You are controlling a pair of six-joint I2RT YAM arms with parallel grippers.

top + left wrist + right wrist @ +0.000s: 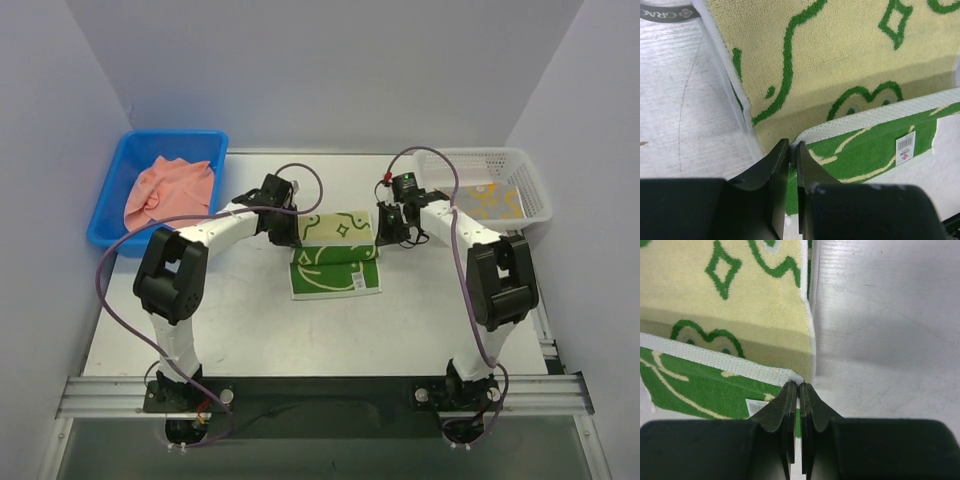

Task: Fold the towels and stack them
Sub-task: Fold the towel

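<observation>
The green towel lies in the middle of the surface, half folded. The left claw pinches one corner and the right claw pinches the other. Next, I think, they must pull the edge across evenly, then let go.

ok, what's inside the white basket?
A yellow patterned towel lies flat in the white basket. Whether anything is under that towel can't be seen, because it covers the bottom.
</observation>
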